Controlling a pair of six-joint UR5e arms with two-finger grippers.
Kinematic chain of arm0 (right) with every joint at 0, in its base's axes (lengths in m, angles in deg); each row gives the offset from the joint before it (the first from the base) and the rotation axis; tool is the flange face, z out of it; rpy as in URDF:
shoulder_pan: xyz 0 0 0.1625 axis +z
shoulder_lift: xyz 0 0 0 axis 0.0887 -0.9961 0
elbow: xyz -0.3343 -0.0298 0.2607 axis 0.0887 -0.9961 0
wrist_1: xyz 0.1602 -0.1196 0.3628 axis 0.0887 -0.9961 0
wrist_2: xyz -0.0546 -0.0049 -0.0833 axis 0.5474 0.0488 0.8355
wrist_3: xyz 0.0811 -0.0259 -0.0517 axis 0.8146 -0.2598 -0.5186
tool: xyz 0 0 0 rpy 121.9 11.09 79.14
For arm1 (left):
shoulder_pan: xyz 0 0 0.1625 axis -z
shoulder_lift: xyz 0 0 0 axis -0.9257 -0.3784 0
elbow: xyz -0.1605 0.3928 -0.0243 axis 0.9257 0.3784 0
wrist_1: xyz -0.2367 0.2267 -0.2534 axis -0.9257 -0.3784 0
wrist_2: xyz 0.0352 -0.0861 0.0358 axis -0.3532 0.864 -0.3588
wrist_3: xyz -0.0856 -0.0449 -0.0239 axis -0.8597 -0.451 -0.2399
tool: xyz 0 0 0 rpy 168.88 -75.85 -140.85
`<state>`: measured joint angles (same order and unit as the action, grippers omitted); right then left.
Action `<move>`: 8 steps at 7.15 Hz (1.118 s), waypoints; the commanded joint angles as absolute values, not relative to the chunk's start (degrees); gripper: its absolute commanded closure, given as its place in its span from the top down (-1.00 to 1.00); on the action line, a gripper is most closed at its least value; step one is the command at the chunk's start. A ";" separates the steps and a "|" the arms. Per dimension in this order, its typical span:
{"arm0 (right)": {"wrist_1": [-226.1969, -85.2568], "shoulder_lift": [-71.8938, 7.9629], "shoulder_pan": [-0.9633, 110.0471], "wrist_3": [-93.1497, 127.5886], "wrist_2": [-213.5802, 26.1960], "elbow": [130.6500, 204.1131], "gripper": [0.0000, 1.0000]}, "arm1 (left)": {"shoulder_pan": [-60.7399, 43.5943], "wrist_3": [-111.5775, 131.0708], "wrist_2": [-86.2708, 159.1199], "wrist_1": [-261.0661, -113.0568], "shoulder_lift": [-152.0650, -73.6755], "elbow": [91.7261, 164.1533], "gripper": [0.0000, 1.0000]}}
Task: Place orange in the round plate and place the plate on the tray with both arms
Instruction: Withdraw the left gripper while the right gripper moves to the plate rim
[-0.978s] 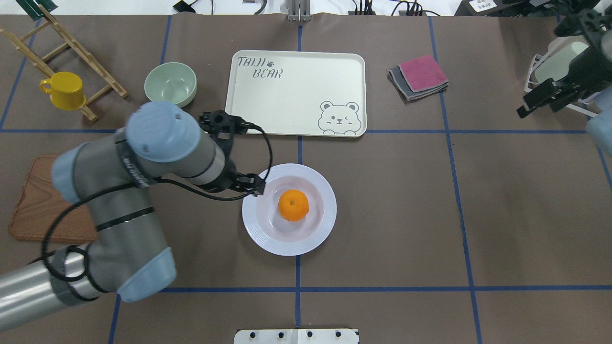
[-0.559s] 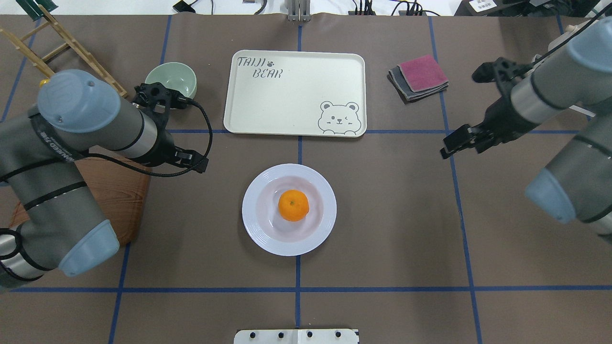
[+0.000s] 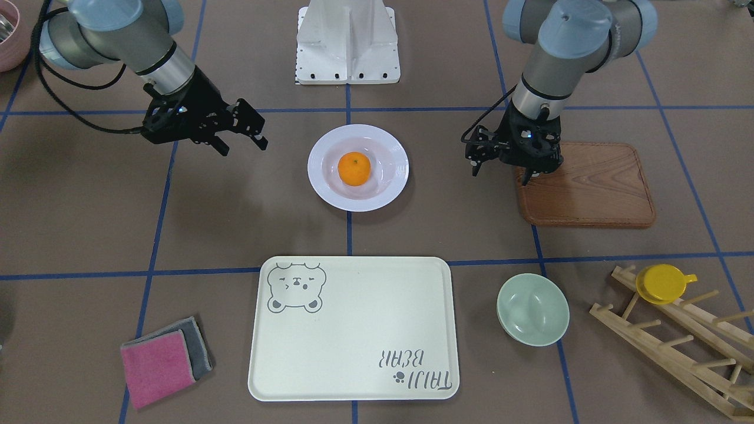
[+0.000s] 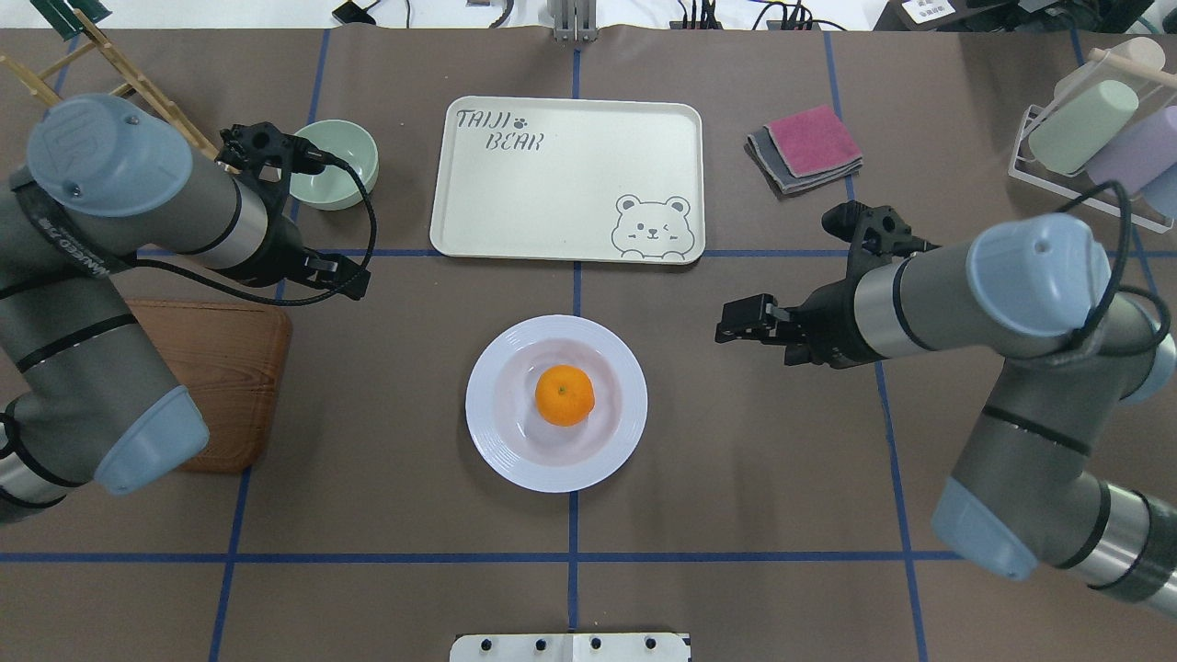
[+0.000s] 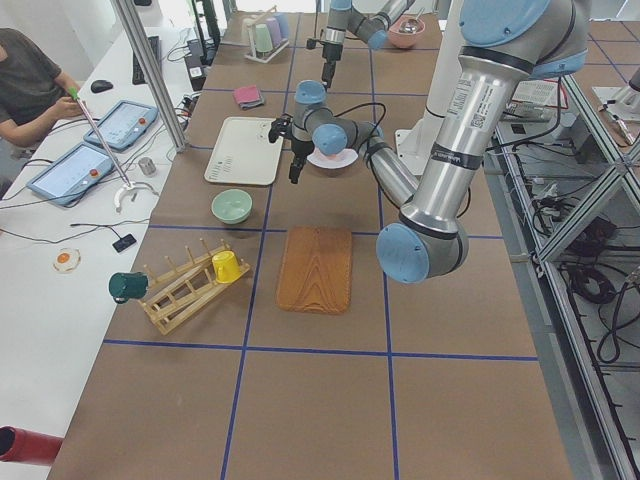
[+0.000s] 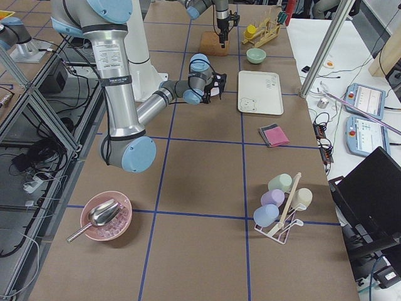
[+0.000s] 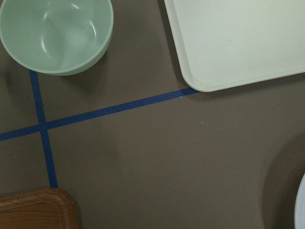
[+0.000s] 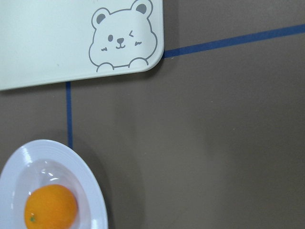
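Observation:
The orange (image 4: 565,394) lies in the middle of the round white plate (image 4: 483,405), which stands on the table in front of the cream bear tray (image 4: 568,179). My left gripper (image 4: 354,276) hangs open and holds nothing, up and to the left of the plate, near the wooden board. My right gripper (image 4: 731,326) hovers open to the plate's right, a short gap from its rim. From the front, both grippers (image 3: 499,174) (image 3: 241,144) flank the plate (image 3: 318,171) without touching it. The right wrist view looks down on the orange (image 8: 51,207), the plate's rim (image 8: 95,200) and the tray's bear corner (image 8: 47,43).
A pale-green bowl (image 4: 331,164) stands left of the tray, beside my left wrist. A brown wooden board (image 4: 230,368) lies at the left. Folded pink and grey cloths (image 4: 809,147) sit right of the tray. A wooden rack with a yellow cup (image 3: 662,282) and a cup stand (image 4: 1094,138) occupy the far corners.
My left arm has drawn back from the plate's rim toward the left. My right arm has swung in from the table's right edge toward the plate. Plate and orange stayed put.

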<state>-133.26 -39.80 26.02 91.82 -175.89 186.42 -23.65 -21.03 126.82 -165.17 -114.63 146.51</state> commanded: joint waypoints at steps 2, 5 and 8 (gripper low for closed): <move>-118.95 -39.76 7.26 112.45 -139.25 184.09 0.98 | -17.25 -10.17 130.63 -165.18 -113.40 143.15 0.98; -111.34 -39.41 3.79 113.83 -135.45 178.47 0.99 | -11.64 -1.15 133.34 -165.53 -111.40 140.16 0.98; -97.38 -39.41 2.73 114.19 -134.57 169.16 1.00 | -7.21 4.26 137.76 -165.62 -111.29 137.09 0.98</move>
